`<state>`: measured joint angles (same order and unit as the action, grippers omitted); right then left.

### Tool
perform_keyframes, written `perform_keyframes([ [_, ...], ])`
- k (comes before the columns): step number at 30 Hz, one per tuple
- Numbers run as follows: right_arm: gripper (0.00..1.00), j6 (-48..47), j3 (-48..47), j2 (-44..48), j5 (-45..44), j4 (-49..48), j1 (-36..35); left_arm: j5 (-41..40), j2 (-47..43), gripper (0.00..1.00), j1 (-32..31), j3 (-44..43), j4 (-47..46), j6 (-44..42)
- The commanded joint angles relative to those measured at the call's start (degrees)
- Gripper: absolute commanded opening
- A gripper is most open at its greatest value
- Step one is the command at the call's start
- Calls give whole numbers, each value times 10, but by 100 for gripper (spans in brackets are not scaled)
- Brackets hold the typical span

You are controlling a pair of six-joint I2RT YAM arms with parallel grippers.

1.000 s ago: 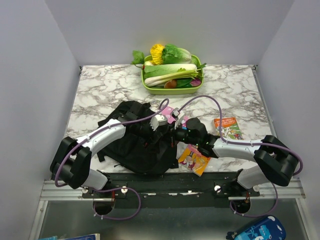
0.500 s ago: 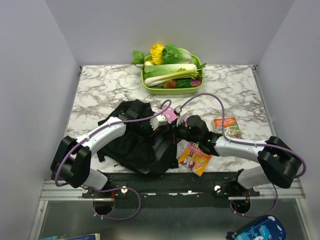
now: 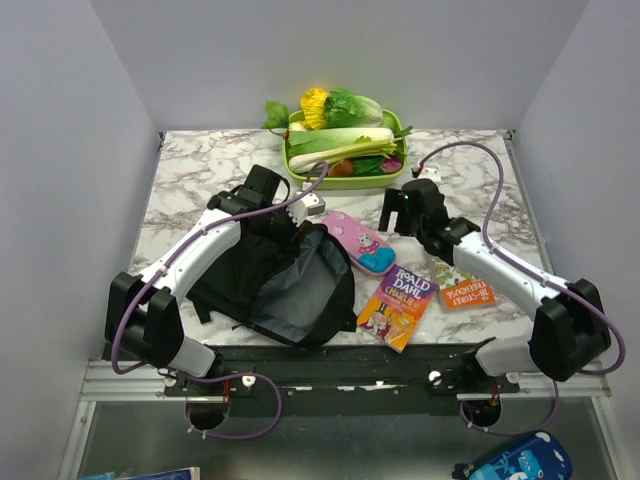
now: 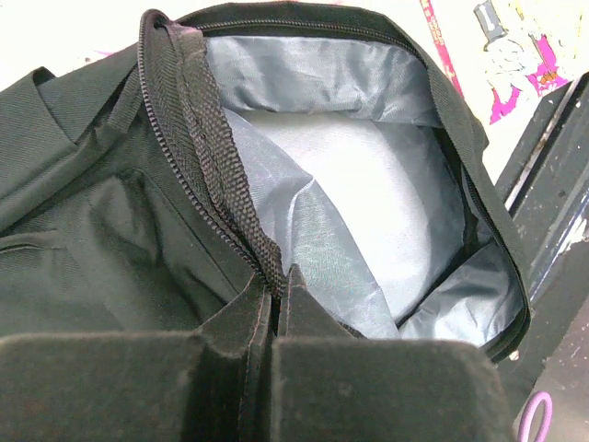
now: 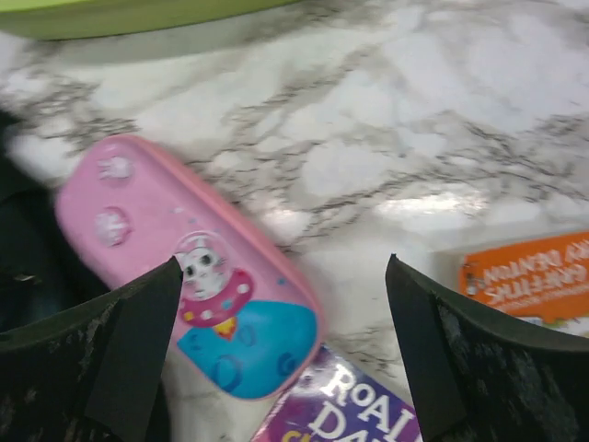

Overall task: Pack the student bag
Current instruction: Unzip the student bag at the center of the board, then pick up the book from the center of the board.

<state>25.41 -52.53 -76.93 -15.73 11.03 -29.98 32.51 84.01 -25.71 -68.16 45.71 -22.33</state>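
Observation:
The student bag [image 3: 262, 280] lies at the near left, a black backpack with its mouth pulled open on grey lining [image 3: 304, 288]. My left gripper [image 3: 303, 222] is shut on the bag's zip edge [image 4: 241, 221] at the back of the opening, and the lining [image 4: 368, 184] fills the left wrist view. My right gripper [image 3: 392, 218] hangs open over the marble, holding nothing, just right of a pink pencil case [image 3: 358, 243]. In the right wrist view the pencil case [image 5: 184, 267] lies below my open right gripper [image 5: 283, 261], reaching toward the left finger.
A purple Roald Dahl book [image 3: 398, 303] lies near the front edge, right of the bag, and shows again [image 5: 350, 414]. An orange book [image 3: 462, 287] lies to its right. A green tray [image 3: 392, 177] of vegetables stands at the back centre.
My right gripper has opened and drawn back to the right, away from the bag. My left gripper shut on the zip edge and pulled it back, opening the mouth. The pencil case now lies uncovered.

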Motion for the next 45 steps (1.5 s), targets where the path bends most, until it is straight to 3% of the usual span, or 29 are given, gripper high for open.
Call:
perform_keyframes([
  [1, 100, 32, -62, -79, -174, 229, 5, -38, -24, 0, 4, -29, 7, -15],
  [7, 100, 85, -100, -147, -237, 353, 7, -53, -17, 0, 10, -79, 46, -19],
  [12, 100, 109, -85, -157, -255, 377, 12, -35, -23, 0, 15, -87, 47, -28],
  [16, 100, 102, -71, -165, -246, 358, 38, -25, -25, 0, 16, -87, 42, -25],
  [23, 100, 36, -74, -177, -123, 281, 93, -24, -42, 0, 18, -76, 38, -30],
  [27, 100, 11, -99, -215, -111, 287, 112, -25, -53, 0, 19, -80, 38, -32],
  [31, 94, -11, -93, -234, -86, 270, 124, -24, -62, 0, 19, -78, 27, -32],
  [33, 89, -14, -90, -229, -62, 265, 143, -19, -65, 0, 19, -77, 24, -30],
  [36, 71, -26, -89, -229, -31, 259, 171, -13, -68, 0, 19, -80, 25, -29],
  [37, 59, -26, -87, -228, -23, 255, 174, -14, -71, 0, 19, -80, 25, -30],
  [45, 14, -42, -82, -227, 56, 238, 189, -20, -91, 0, 19, -59, 22, -36],
])
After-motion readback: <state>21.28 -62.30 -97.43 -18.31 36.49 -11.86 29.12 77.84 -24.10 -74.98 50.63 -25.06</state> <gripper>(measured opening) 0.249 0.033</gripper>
